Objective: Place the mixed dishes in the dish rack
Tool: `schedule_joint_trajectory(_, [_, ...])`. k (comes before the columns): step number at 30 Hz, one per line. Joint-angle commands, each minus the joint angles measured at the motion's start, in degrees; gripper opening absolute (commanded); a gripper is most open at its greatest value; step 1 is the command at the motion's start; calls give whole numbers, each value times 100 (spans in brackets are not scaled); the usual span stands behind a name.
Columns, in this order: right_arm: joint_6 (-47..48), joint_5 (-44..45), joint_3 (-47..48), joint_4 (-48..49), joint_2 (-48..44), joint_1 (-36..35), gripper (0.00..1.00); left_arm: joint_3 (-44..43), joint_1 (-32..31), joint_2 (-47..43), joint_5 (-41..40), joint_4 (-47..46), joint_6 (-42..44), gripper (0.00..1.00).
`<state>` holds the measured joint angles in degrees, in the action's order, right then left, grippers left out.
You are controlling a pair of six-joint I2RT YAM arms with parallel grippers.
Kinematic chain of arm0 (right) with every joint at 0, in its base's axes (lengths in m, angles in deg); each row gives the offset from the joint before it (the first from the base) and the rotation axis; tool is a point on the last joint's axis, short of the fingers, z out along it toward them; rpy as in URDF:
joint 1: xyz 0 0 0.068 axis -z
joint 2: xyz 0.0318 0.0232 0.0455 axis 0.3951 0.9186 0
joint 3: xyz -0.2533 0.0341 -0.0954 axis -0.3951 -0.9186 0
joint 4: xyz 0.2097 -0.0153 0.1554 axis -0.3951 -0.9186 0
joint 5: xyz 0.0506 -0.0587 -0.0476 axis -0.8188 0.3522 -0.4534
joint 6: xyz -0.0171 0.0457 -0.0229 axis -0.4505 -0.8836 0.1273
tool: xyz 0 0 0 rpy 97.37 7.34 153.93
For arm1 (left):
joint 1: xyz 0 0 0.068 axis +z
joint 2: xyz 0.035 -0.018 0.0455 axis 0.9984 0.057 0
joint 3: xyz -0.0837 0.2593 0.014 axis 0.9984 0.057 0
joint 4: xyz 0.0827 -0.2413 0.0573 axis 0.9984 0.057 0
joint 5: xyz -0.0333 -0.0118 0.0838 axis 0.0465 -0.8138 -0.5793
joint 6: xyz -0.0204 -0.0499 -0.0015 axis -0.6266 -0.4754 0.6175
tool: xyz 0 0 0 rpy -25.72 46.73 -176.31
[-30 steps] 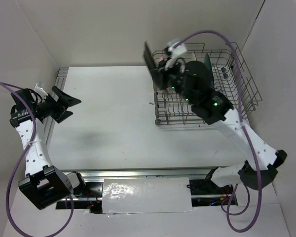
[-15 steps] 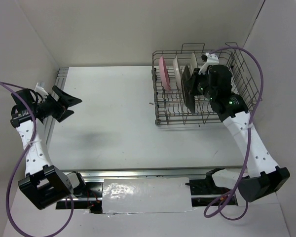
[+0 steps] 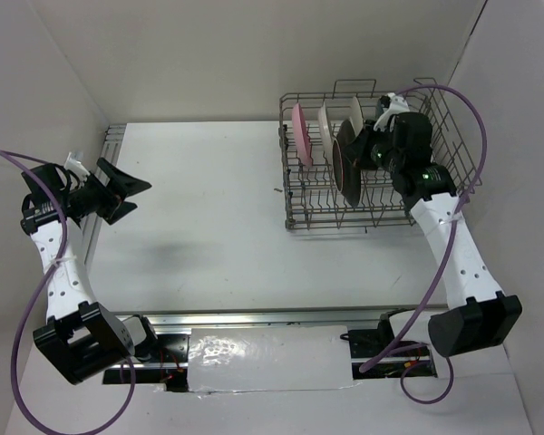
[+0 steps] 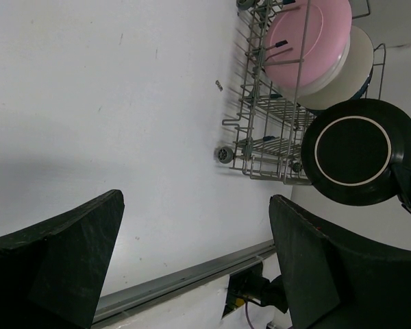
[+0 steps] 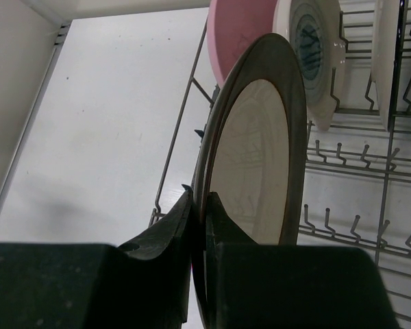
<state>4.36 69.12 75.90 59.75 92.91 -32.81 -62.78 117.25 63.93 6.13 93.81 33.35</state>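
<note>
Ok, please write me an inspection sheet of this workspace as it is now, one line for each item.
Surface: white table, a soft shadow at its left.
Job's things: grey wire dish rack holds upright a pink round plate, a cream round plate with blue centre, another pale plate; a dark-backed round plate stands upright over the rack.
Clutter: one small dark speck beside the rack.
Grippers: left gripper open, empty; right gripper shut on the dark-backed plate's rim.
Cables: a purple cable loops along each arm.
Surroundings: plain white walls.
</note>
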Motion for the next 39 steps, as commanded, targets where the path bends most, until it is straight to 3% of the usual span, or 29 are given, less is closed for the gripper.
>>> schedule_joint_trajectory(1, [-126,-192,522,1190,78,136,0,70,33,8,182,-159,129,99])
schedule_joint_trajectory(22, [-82,1,1172,1252,553,242,0,105,33,96,138,-185,182,99])
schedule_joint_trajectory(39, [-99,-192,760,1349,703,453,0,158,33,78,120,-167,200,99])
